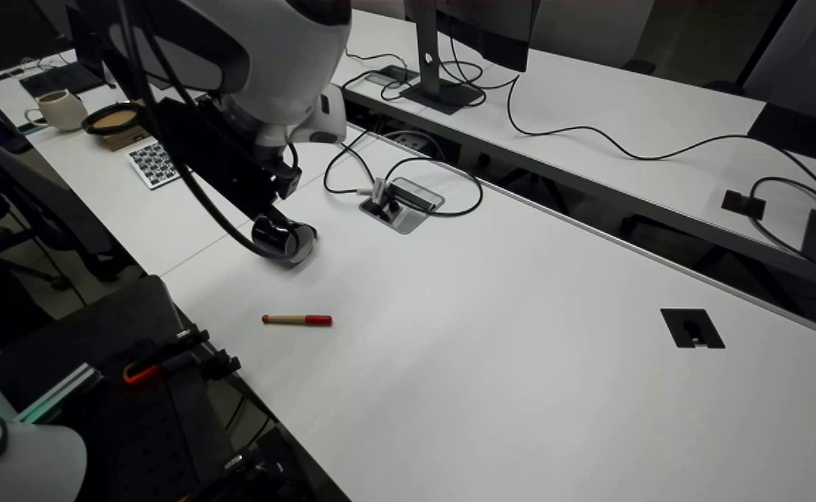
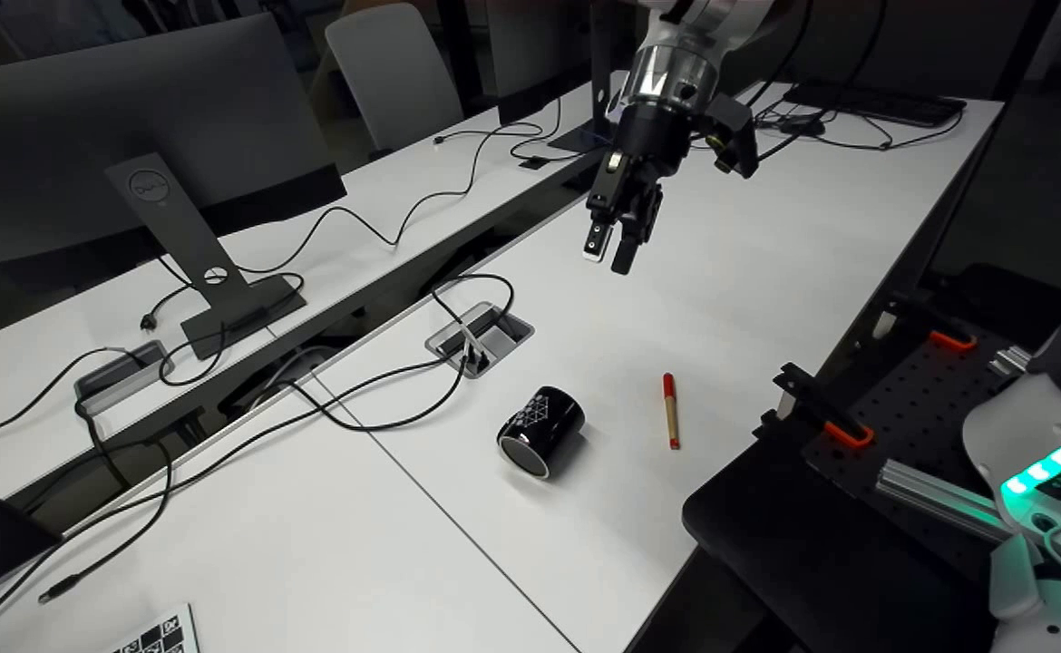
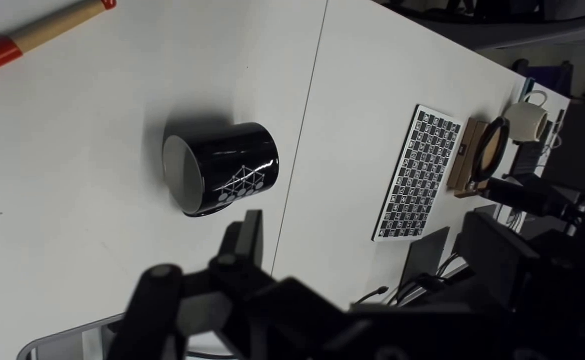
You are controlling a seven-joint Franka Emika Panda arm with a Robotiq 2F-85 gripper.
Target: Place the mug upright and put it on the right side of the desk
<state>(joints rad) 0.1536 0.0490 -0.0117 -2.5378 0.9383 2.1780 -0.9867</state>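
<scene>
A black mug [image 1: 301, 244] with a white line pattern lies on its side on the white desk [image 1: 519, 362]. It also shows in an exterior view [image 2: 544, 431], with its base end toward that camera. In the wrist view the mug [image 3: 237, 155] has its pale open mouth facing left; a dark curved edge below it may be the handle. My gripper [image 2: 609, 254] is in the air above the desk, apart from the mug. In the wrist view the gripper [image 3: 365, 220] has its fingers spread, with nothing between them.
A red and tan marker [image 2: 671, 413] lies near the mug. A socket box [image 2: 503, 340] with loose cables is on its far side. A black and white checkered board, a brown box [image 3: 465, 155] and a cream mug [image 3: 525, 120] stand beyond the desk seam.
</scene>
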